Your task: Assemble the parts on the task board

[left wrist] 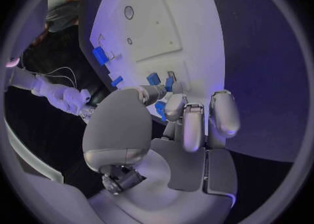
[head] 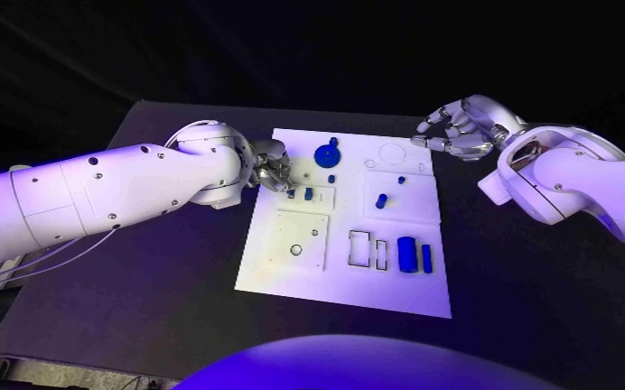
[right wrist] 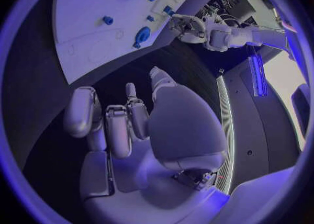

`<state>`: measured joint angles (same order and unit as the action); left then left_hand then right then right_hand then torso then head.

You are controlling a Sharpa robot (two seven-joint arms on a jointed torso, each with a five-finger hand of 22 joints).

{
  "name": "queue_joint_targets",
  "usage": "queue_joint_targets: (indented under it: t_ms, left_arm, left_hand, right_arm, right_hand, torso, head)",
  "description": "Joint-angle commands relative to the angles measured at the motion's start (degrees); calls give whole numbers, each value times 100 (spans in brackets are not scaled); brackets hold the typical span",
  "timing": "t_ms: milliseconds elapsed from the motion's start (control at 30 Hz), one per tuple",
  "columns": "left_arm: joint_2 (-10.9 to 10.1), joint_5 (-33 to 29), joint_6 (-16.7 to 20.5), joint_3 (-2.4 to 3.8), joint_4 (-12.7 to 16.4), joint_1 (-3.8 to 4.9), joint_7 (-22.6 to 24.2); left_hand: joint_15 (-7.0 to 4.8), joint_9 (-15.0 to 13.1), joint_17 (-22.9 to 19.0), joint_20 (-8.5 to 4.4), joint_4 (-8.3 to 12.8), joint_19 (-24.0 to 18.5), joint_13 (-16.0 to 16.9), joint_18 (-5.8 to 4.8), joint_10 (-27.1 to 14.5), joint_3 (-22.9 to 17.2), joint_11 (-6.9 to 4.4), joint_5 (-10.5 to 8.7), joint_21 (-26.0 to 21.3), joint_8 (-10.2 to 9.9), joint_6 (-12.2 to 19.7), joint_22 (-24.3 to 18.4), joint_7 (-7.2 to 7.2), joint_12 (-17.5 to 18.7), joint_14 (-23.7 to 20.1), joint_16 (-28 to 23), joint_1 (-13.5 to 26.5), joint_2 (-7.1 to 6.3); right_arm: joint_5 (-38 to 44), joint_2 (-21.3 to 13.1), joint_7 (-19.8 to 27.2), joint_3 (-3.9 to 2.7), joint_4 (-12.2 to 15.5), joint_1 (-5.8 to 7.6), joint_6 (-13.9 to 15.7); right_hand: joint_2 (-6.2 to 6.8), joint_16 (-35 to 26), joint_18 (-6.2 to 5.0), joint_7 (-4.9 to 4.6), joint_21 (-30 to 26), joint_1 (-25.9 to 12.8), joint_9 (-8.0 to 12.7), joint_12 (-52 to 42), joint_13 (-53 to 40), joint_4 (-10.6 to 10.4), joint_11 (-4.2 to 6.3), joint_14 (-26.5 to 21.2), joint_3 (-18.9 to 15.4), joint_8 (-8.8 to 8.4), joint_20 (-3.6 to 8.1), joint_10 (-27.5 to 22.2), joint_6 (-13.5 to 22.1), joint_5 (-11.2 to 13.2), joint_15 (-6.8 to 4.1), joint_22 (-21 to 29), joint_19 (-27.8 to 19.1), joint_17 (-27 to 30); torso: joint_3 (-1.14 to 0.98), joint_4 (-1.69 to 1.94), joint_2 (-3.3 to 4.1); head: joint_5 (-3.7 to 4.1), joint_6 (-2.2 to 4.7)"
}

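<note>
Left hand (head: 270, 171) hovered over the task board's (head: 341, 286) left edge, fingers curled beside small blue parts (head: 309, 194); whether anything was pinched, impossible to tell. Right hand (head: 459, 131) hung past the board's far corner, fingers curled, holding nothing, well apart from blue round part (head: 329, 155).

dim room, light pooling on the white task board (head: 341, 264).

Black table (head: 156, 273) w/ white task board (head: 339, 286) flat at centre.
</note>
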<state>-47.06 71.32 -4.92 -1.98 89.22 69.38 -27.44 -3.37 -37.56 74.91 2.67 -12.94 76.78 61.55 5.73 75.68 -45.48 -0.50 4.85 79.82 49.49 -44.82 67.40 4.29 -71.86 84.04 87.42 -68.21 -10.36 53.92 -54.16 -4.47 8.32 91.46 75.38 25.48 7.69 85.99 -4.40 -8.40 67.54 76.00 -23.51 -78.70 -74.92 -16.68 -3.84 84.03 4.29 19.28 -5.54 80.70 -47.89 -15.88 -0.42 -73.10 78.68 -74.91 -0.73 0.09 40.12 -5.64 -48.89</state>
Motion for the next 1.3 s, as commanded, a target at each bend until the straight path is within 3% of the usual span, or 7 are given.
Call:
queue_joint_targets:
  t_ms: [33,1300]
  left_arm:
    - [12,61,-174,1,-3,-3,-28]
    - [24,-53,-308,-16,-4,-24,-1]
  left_hand:
    - [-42,-5,1096,0,901,40,2,-92,21,-942,2,10,20,18,-31,9,-38,-34,475,20,-60,0]
    - [-46,-2,1096,-4,925,46,10,-95,38,-985,-4,21,28,27,-49,21,-44,-36,476,20,-38,-36]
  right_arm:
    - [45,0,17,-1,4,-3,-22]
    - [48,0,18,-1,0,-4,-23]
  right_hand:
    - [-22,-18,-91,-6,-28,-14,-5,32,-295,1,13,380,-18,35,-3,-36,33,-20,-5,7,-26,-593]
    - [-26,-16,-90,-5,-26,-22,-5,27,-299,2,14,382,-19,43,-3,-32,33,-29,-6,3,-22,-598]
  torso:
    - [1,0,-1]
    - [-2,-4,3]
  head:
    - [-2,-7]
    - [-6,-44]
